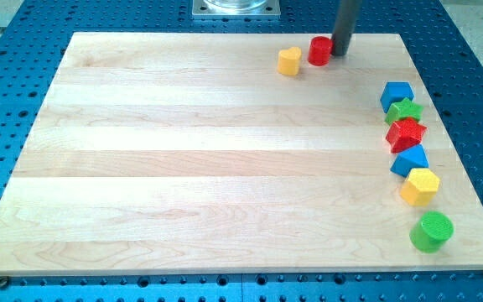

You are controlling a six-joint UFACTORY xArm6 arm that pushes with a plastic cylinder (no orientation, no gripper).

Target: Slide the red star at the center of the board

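Note:
The red star (406, 133) lies near the board's right edge, in a column of blocks. A green star (405, 110) touches it above and a blue block (409, 159) touches it below. My tip (340, 52) is at the view's top, right of centre, just right of a red cylinder (319, 50). The tip is far from the red star, up and to the left of it.
A yellow block (289, 61) sits left of the red cylinder. A blue cube (397, 93) tops the right column; a yellow hexagon (420, 185) and a green cylinder (431, 231) end it. The wooden board (208, 168) lies on a blue perforated table.

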